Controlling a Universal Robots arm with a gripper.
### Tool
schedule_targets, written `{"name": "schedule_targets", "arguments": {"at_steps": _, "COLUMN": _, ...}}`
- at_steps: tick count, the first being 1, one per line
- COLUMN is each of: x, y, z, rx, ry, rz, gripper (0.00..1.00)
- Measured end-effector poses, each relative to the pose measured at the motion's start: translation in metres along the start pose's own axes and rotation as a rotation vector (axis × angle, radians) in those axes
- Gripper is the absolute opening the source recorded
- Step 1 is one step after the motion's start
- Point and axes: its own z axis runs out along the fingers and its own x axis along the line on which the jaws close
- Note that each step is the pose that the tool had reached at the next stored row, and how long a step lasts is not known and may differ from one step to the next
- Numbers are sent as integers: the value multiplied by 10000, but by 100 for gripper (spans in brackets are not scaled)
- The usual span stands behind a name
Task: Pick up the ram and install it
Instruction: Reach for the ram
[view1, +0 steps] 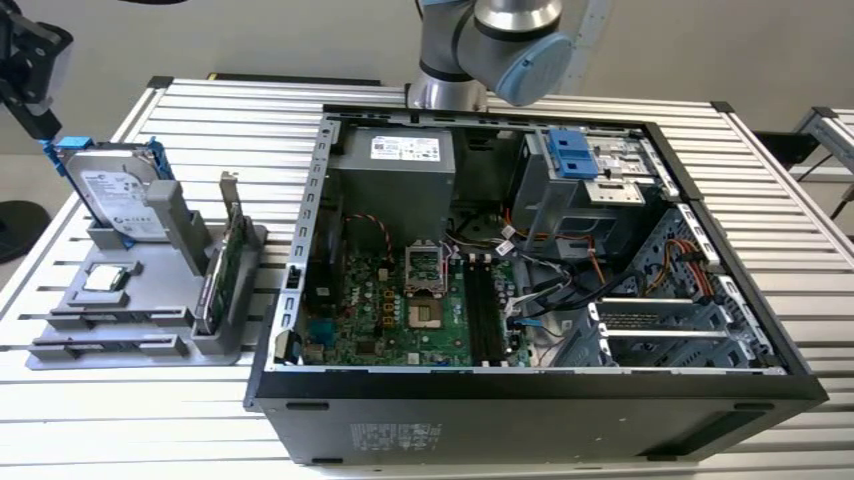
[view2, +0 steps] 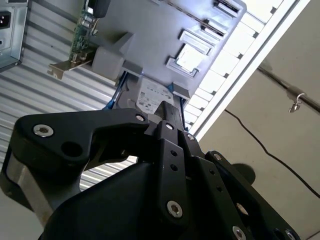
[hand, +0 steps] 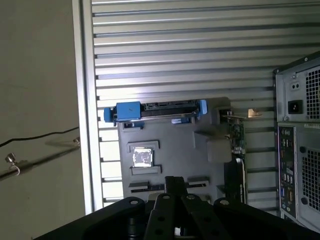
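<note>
While the gripper (view2: 168, 113) hangs over the grey parts holder (hand: 165, 137), its jaws are drawn shut against each other, with nothing visible between them. Just beyond its tip in the first wrist view, the ram (hand: 146, 187) lies edge-on in a long slot of the holder — a thin dark strip, partly hidden by the gripper. Next to it a square silver chip (hand: 142, 158) sits in its own pocket. Farther along the holder, the hard drive (hand: 160, 110) stands in blue rails (hand: 127, 111). A green card (hand: 236, 140) with a metal bracket stands upright on the side nearer the computer case (view1: 534, 395). In the exterior view the holder lies at the left of the frame, and the gripper shows at the upper left edge above the hard drive. The open case stands in the middle — its motherboard (view1: 387, 310) exposed, with long black memory slots (view1: 481, 310) beside the processor socket (view1: 422, 270). Everything rests on a slatted metal table (view1: 801, 230). Behind the case, at the top of the frame, rises a joint of the arm (view1: 487, 40).
</note>
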Motion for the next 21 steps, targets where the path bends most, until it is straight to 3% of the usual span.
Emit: {"name": "schedule_targets", "arguments": {"at_steps": 21, "x": -4, "y": -52, "z": -3, "rx": 1, "ry": 1, "rz": 0, "gripper": 0}}
